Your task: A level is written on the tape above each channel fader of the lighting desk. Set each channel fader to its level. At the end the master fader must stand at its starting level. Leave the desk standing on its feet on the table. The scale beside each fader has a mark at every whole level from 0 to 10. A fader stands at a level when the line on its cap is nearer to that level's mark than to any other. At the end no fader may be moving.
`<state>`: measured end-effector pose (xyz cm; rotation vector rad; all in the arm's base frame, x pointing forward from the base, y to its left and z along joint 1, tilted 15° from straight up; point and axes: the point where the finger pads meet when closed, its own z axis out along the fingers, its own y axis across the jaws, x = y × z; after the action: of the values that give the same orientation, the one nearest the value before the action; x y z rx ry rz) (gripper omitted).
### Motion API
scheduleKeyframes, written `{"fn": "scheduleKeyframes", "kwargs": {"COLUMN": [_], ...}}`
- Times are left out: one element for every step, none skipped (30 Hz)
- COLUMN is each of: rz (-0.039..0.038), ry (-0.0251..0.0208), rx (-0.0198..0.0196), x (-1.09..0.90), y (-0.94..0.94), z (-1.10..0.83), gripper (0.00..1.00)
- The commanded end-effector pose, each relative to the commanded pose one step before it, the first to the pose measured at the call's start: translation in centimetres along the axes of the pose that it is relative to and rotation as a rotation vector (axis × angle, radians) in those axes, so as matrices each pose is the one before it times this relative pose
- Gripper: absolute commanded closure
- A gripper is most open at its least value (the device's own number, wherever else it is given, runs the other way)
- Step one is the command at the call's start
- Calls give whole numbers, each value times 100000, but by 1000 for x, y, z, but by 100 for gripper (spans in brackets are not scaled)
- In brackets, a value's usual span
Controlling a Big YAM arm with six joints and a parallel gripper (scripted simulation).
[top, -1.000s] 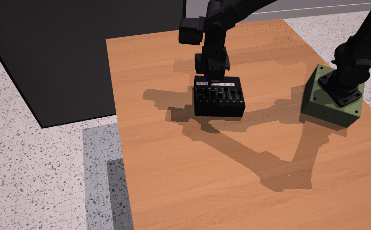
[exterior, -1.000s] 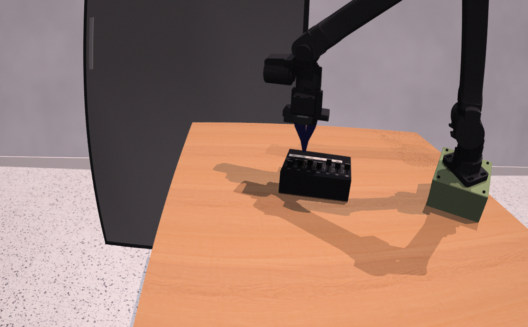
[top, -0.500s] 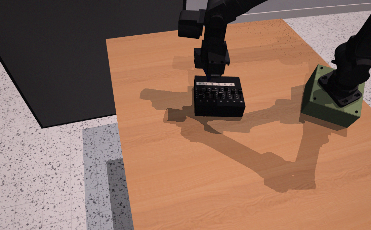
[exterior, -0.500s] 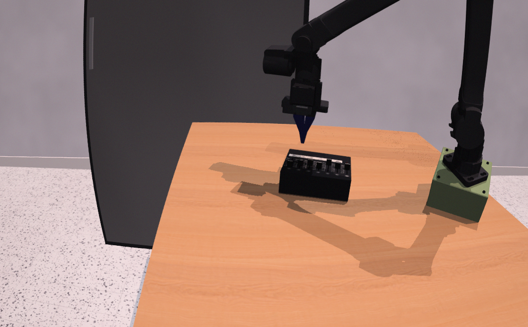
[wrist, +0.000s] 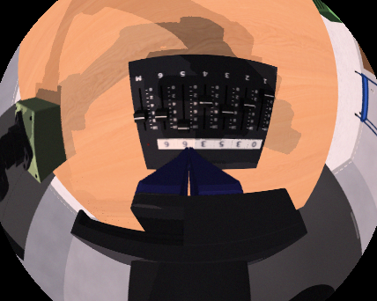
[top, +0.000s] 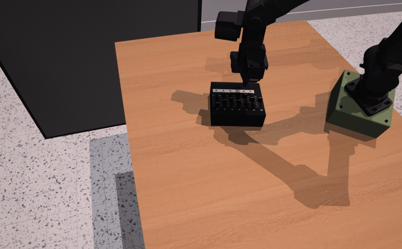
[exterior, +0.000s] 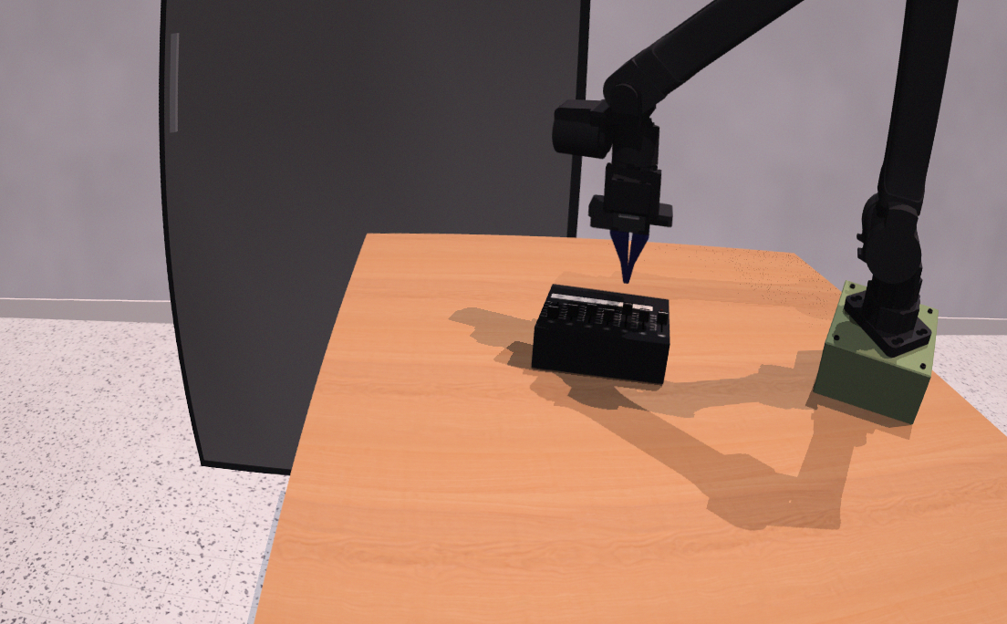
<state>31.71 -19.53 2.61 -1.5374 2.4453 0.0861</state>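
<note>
One tape strip (wrist: 210, 143), unobstructed in every view.

The lighting desk (top: 237, 117) stands mid-table (top: 196, 192); the arm's base (top: 338, 115) sits to its right, the fingers (exterior: 628, 264) above its back edge.

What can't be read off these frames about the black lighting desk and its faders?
- White tape strip: the written levels are too small and blurred in every view but the wrist view.
- Fader caps: cap lines and scale marks too small.
- Black lighting desk: its feet are hidden under the body.
- Blue-fingered gripper, shut, covers part of the desk's back edge in the wrist view.
</note>
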Motion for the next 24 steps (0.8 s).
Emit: {"fn": "scheduleKeyframes", "kwargs": {"rz": [-2385, -622, -2943, -607, 86, 91, 656, 461, 936, 0, 0, 1018, 77, -3, 0, 1, 0, -1, 0, 1, -1, -1, 1, 0], "ry": [296, 609, 519, -6, -84, 11, -595, -435, -3, 0, 0, 61, -1, 2, 0, -1, 0, 1, 0, -1, 1, 1, -1, 0], "rx": [4502, 2197, 2709, 226, -305, -351, -2340, -1641, -277, 0, 0, 106, -4, 6, 1, -6, 0, 5, -2, -4, 3, 2, -3, -1], "x": [863, 136, -606, -178, -21, -5, -91, -2, 317, 0, 0, 158, 0, 0, 0, 0, 0, 0, 0, 0, 0, 0, 0, 0], "y": [289, -1093, -1600, -116, 76, 85, 1075, 537, 144, 0, 0, 22, 2, -3, 0, 2, 0, -2, 1, 2, -1, -1, 1, 0], "z": [-1752, -592, -546, 52, 0, 0, 700, 508, 61, 0, 0, -43, 1, -2, -1, 2, 0, -1, 1, 1, -1, -1, 1, 0], "gripper": [100, 100, 100, 100, 100, 100, 100, 100, 100, 100, 100, 100, 100, 100, 100, 100, 100, 100, 100, 100, 100, 100, 100, 100]}}
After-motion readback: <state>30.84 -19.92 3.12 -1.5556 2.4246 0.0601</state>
